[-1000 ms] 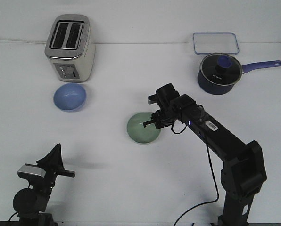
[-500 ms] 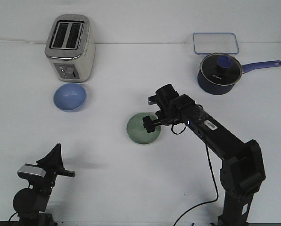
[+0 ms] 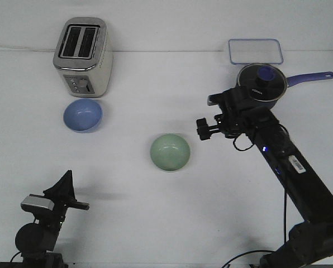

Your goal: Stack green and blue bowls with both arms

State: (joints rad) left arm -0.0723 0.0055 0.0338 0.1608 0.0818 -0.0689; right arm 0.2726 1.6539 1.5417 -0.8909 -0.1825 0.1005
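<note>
Now that I've let go and pulled my right gripper (image 3: 201, 129) back, the green bowl (image 3: 170, 152) sits alone, near its tip. Can't tell its jaw state. The blue bowl (image 3: 82, 115) is well beyond, so stacking's still undone.

The right arm (image 3: 292, 167) is black, with a white label, a small blue light and loose black cables. The left arm (image 3: 43, 218) is black with a silver-grey wrist block.

White tabletop (image 3: 155, 218): green bowl (image 3: 170, 152) sat mid-field, upright; blue bowl (image 3: 82, 115) lay just before the toaster (image 3: 82, 57). Right claw (image 3: 203, 128) hung apart from the green bowl, beside the lidded saucepan (image 3: 259, 85). Left claw (image 3: 66, 190) stood near the front edge.
</note>
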